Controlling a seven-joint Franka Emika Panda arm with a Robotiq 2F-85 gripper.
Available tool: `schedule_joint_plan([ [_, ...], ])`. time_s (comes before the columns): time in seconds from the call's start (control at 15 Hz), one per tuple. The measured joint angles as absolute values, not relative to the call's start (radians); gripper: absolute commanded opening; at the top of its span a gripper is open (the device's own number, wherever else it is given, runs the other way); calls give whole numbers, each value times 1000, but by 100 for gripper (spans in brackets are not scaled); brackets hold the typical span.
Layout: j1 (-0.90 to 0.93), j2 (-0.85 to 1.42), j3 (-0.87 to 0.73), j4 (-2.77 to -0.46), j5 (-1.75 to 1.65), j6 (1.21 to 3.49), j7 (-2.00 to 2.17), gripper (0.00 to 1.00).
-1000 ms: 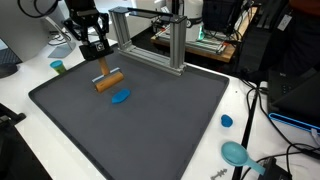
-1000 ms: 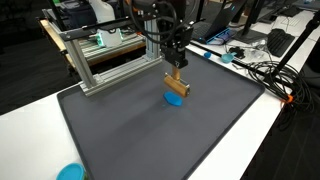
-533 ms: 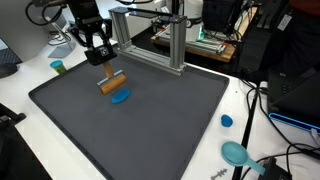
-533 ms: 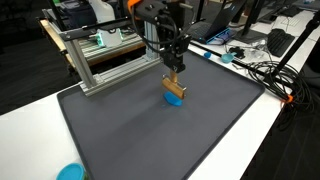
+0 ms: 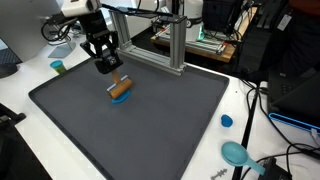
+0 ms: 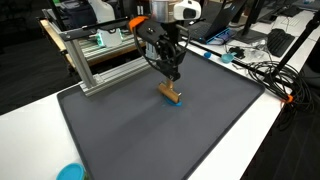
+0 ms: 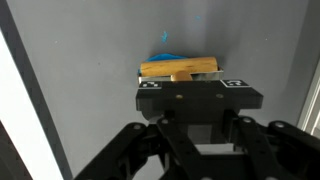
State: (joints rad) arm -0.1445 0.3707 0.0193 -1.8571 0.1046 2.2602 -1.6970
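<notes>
Wrist view shows the gripper (image 7: 184,82) pinched on the short stem of a wooden roller (image 7: 180,67). The roller lies directly ahead of the fingertips with its long axis crosswise to the jaws, running side to side in that picture. In both exterior views the roller (image 5: 120,88) (image 6: 171,94) hangs low over the grey mat (image 5: 150,130), above a blue piece (image 5: 119,99) showing only at its edge, near the metal frame (image 5: 178,45); contact between roller and piece cannot be confirmed.
</notes>
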Motion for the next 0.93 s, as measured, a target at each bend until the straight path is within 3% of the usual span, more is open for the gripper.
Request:
schedule_joint_plan([
  [0.93,-122,366,23,-1803,34,2168,-1687,21],
])
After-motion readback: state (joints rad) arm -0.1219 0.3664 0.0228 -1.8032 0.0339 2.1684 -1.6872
